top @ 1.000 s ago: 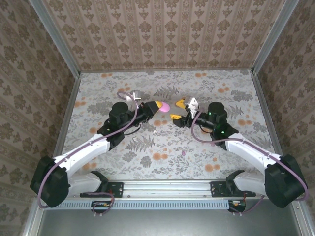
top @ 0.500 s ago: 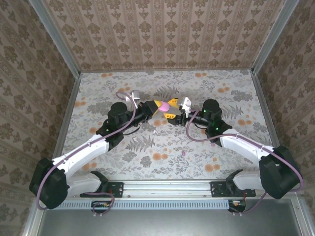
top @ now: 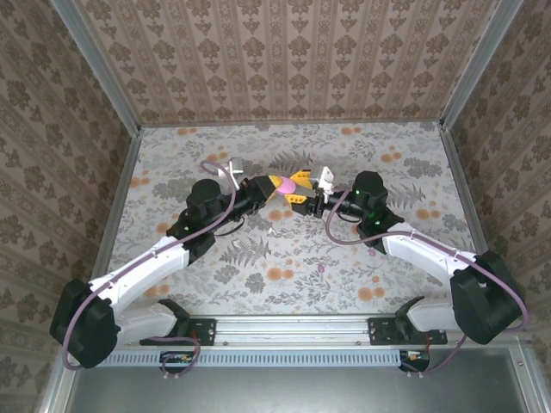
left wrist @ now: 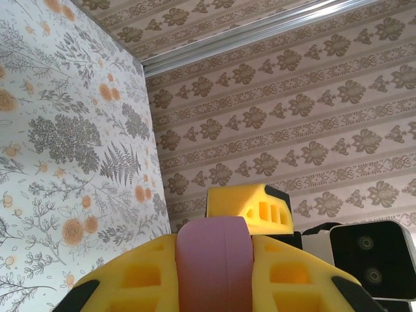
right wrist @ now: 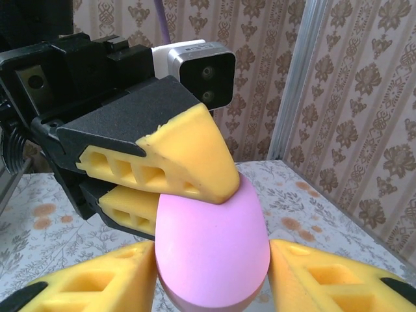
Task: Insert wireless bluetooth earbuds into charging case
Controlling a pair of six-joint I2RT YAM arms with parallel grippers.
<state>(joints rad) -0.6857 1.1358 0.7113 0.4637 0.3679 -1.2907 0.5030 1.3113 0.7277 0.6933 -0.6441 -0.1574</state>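
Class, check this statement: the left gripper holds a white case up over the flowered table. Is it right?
Not quite. The case is pink, not white; the right wrist view shows it clearly, clamped between yellow fingers. The rest stands: the left gripper holds it up over the flowered table.

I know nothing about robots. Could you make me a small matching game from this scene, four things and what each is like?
Things:
1 left gripper
2 right gripper
3 charging case
4 table

Descriptions:
A flower-printed
B shut on the case
C fingers on either side of the case
D pink

Pairs: 1-B, 2-C, 3-D, 4-A
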